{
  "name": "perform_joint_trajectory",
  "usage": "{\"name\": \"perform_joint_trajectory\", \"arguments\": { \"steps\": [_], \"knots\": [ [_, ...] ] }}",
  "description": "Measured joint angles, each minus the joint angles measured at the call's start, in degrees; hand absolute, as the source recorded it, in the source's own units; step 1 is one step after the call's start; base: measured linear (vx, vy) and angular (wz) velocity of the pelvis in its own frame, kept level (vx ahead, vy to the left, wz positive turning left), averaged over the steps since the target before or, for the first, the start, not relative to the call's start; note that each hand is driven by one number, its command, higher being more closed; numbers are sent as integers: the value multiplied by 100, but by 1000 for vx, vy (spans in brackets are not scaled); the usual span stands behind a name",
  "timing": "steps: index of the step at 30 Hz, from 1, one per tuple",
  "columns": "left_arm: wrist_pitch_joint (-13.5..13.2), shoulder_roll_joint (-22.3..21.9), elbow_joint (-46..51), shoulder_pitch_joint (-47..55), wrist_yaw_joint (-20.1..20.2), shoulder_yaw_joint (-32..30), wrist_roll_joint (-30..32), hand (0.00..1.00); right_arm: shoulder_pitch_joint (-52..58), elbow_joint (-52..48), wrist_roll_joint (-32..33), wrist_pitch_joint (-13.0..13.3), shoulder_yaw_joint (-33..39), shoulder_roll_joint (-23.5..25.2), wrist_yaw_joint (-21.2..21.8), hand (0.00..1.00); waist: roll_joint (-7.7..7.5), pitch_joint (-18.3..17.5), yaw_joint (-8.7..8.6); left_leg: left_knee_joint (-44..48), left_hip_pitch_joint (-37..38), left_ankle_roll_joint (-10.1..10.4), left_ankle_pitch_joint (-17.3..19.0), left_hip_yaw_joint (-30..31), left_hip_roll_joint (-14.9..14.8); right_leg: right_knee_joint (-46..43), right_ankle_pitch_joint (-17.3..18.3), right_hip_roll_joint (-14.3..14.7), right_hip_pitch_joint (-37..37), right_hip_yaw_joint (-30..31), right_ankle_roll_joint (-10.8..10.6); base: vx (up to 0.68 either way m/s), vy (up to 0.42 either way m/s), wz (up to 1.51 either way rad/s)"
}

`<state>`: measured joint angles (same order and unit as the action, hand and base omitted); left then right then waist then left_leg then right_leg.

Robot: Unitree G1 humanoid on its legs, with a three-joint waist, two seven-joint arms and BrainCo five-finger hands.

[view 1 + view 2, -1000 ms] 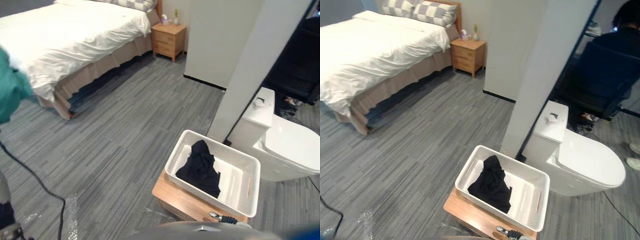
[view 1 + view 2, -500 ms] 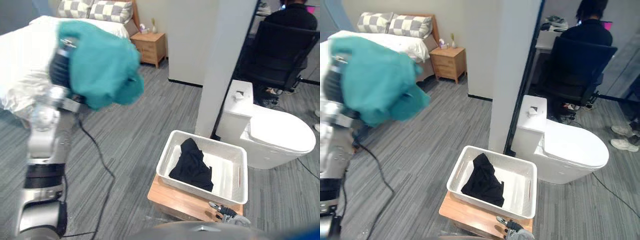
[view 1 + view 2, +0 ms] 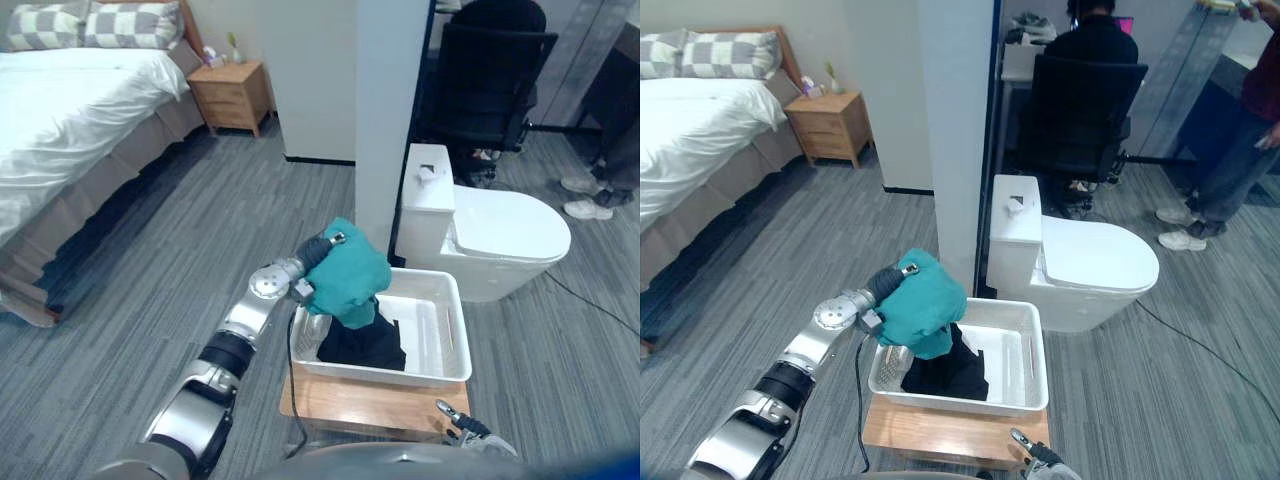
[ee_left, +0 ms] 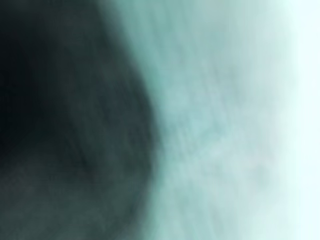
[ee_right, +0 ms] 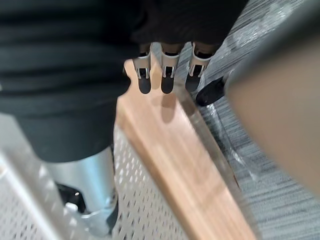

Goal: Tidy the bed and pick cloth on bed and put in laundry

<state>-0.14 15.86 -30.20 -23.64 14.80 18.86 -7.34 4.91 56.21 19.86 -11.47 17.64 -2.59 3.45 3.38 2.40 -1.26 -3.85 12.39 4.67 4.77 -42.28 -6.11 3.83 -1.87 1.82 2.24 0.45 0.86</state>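
Grey plank floor (image 3: 200, 230) all round, and the big white bed (image 3: 70, 100) lies well off to the left of the left hand (image 3: 316, 249). A white pillar (image 3: 390, 100) rises just beyond that hand. At its foot sits a white toilet (image 3: 500, 235), past the hand and to its right. Further back there's a black office chair (image 3: 485, 80), and a wooden nightstand (image 3: 230, 95) stands by the head of the bed. Closer in, a low wooden tabletop (image 3: 350, 400) carries the white laundry basket (image 3: 385, 376), and the left hand is up over the basket's left end. A black cloth (image 3: 362, 345) lies heaped inside, right under that hand. The teal cloth (image 3: 348, 275) is draped over the left hand, hanging down to meet the black one. It doesn't cover the hand completely: a fingertip shows at the top, and the hand is closed, gripping the cloth. The right hand (image 3: 460, 424) hangs low by the tabletop's near edge, its fingers (image 5: 168, 75) loose and holding nothing.
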Motion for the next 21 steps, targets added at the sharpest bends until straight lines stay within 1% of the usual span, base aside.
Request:
{"name": "perform_joint_trajectory", "arguments": {
  "steps": [1,3,5,6,9,12,14,16,17,18,20,21],
  "knots": [
    [31,0,-104,-11,-37,1,-1,100,9,-5,0,2,8,-5,-18,0,-6,84,-64,0,-1,0,0,-32,3,-17,7,0,-25,30,-11,-20,-1,-14],
    [109,-11,-254,-14,-64,4,-13,100,66,-13,5,9,20,-6,-24,0,-17,103,-123,0,-63,0,0,-91,7,-58,12,8,-134,82,-17,-15,2,-19],
    [127,-51,-426,-15,-152,-4,0,100,69,-27,7,71,22,7,-24,0,-33,137,-166,1,-85,0,0,-165,12,-79,11,21,-197,192,-17,2,11,-21],
    [134,-112,-522,-14,-169,-16,5,100,67,-67,7,73,16,19,-24,0,-54,182,-222,2,-75,1,0,-192,12,-85,11,25,-200,212,-17,-3,6,-9],
    [133,-219,-553,-15,-359,-51,193,100,25,-167,8,86,-42,31,-21,0,-112,329,-247,37,-178,3,3,-319,12,-208,11,48,-415,356,-17,-30,-1,-24],
    [113,-291,-858,-114,-684,-185,254,100,-48,-310,22,201,-222,26,-15,0,-183,612,-304,141,-378,-13,13,-462,9,-313,-41,62,-696,523,-22,-52,-20,-32],
    [103,-387,-1239,-426,-1047,-405,382,100,-231,-403,34,321,-512,-14,-13,0,-267,992,-407,326,-624,-67,71,-590,-14,-423,-110,62,-993,673,-44,-97,-29,-35],
    [95,-424,-1405,-655,-1229,-520,407,100,-308,-485,95,363,-689,-26,-10,0,-288,1175,-444,443,-808,-100,107,-643,-27,-434,-181,56,-1181,762,-71,-87,-21,-31],
    [95,-439,-1448,-839,-1349,-581,404,100,-363,-548,173,376,-784,-37,-9,0,-311,1344,-455,520,-918,-128,133,-733,-38,-437,-245,56,-1306,849,-65,-76,-14,-31],
    [95,-438,-1453,-923,-1399,-611,400,100,-393,-571,200,378,-833,-47,-9,0,-323,1412,-459,563,-977,-135,148,-764,-42,-439,-268,56,-1369,895,-72,-78,-15,-31],
    [89,-468,-1597,-1289,-1559,-728,217,100,-546,-695,249,377,-1041,-80,-13,0,-345,1686,-549,708,-1182,-173,186,-838,-72,-445,-367,53,-1561,988,-108,-60,-18,-22],
    [90,-485,-1647,-1364,-1589,-778,162,100,-574,-735,250,382,-1093,-85,-14,0,-352,1737,-549,721,-1220,-178,190,-863,-72,-449,-385,54,-1608,1011,-111,-57,-18,-22]
  ]
}}
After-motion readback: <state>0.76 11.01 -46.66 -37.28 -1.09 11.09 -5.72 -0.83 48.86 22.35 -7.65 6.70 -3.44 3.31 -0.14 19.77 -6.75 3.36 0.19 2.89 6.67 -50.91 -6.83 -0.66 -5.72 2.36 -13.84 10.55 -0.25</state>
